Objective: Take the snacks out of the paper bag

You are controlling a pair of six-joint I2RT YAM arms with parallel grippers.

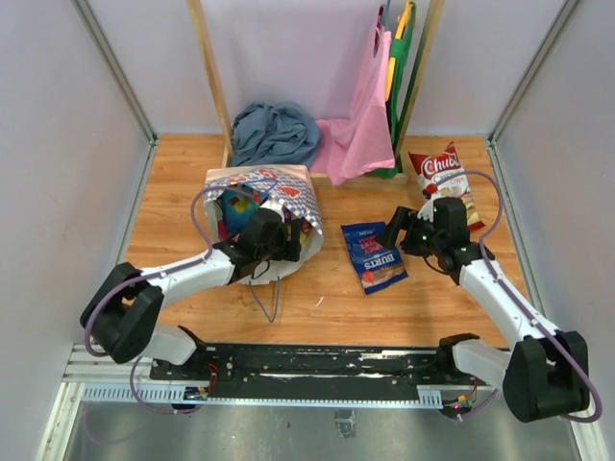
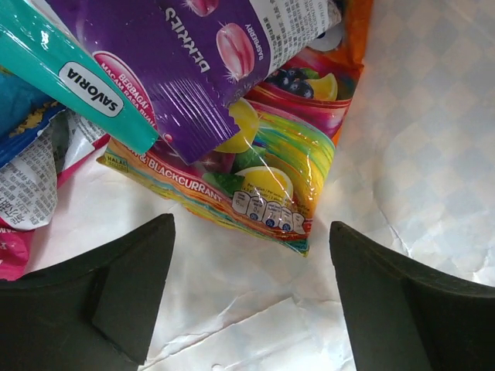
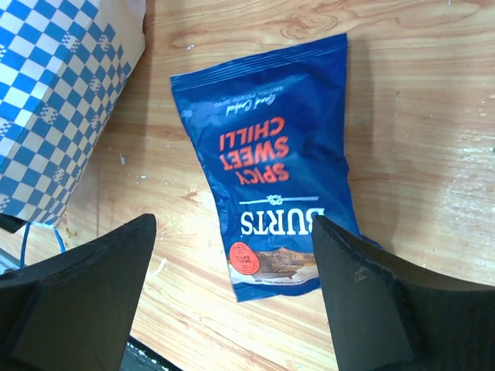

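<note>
**While 2 packets lie out on the wood, the left claw (image 1: 279,230) sits in the mouth of the paper bag (image 1: 300,199)**

Where the left wrist view looks into the bag, the left claw (image 2: 251,255) is released: its 2 dark, wedge-shaped fingers (image 2: 116,294) stand wide apart with nothing between them. Under and around it is the bag's creased white inner wall (image 2: 418,116), with the check pattern showing faintly through the paper. Just ahead of the fingertips lies a glossy, rainbow-striped fruit packet (image 2: 271,178) with a crimped edge. A shiny purple packet (image 2: 209,54) overlaps it, and a smooth teal packet (image 2: 69,77) slants in ahead and to the claw's left.

The right claw (image 1: 399,230) is also released, its jaws spread and holding nothing. Directly below it a dark blue packet (image 3: 278,154), flat and slightly crinkled with red lettering, rests on the grained wooden table (image 3: 418,93). The blue-and-white checkered paper wall (image 3: 54,93) stands off to this claw's left, apart from the packet. Behind the right claw, toward the far edge, a red-and-white chip bag (image 1: 442,173) lies puffy on the table.
</note>
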